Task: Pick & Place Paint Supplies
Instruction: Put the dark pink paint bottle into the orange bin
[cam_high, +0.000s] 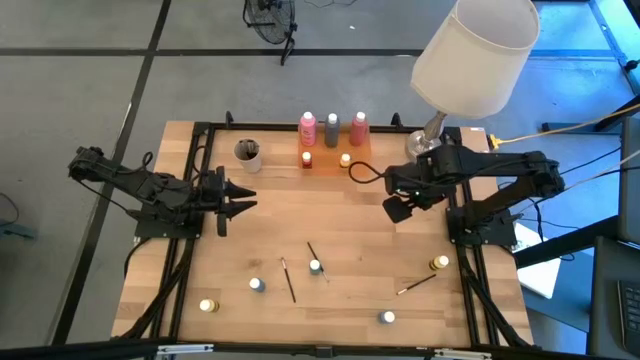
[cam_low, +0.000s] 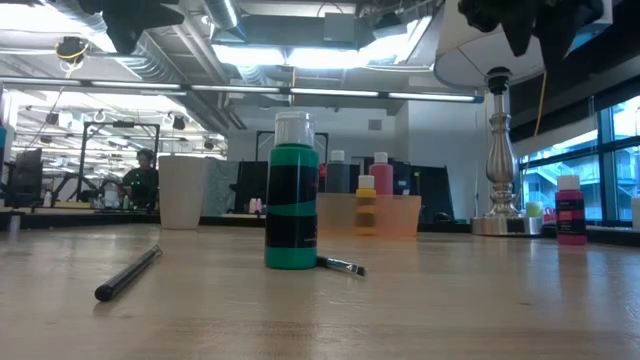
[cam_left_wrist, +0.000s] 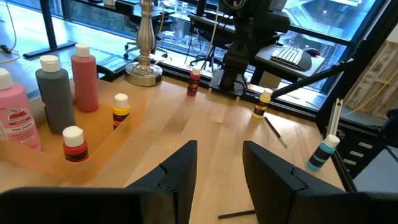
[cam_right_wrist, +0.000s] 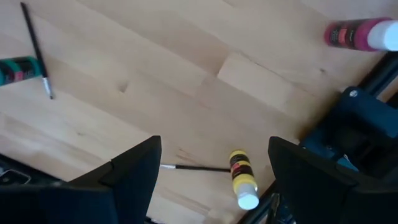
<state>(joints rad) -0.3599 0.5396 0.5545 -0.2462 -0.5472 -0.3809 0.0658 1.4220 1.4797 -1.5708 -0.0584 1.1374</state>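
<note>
Three tall white-capped bottles (cam_high: 332, 126) and two small pots (cam_high: 307, 158) stand on the orange tray (cam_high: 326, 150) at the table's far middle. Several small pots (cam_high: 315, 266) stand scattered on the near half of the table, and three thin dark brushes (cam_high: 289, 280) lie flat among them. My left gripper (cam_high: 250, 197) hovers open over the table's left side, pointing toward the middle, with nothing between its fingers (cam_left_wrist: 180, 165). My right gripper (cam_high: 400, 208) hangs open over the right side, pointing down. Below it on the table are a yellow pot (cam_right_wrist: 242, 179) and a brush (cam_right_wrist: 193, 167).
A beige cup (cam_high: 247, 152) stands left of the tray. A table lamp with a white shade (cam_high: 475, 50) rises at the far right corner, close to my right arm. A green pot (cam_low: 292, 195) stands mid-table in the low view. Bare wood lies between the two grippers.
</note>
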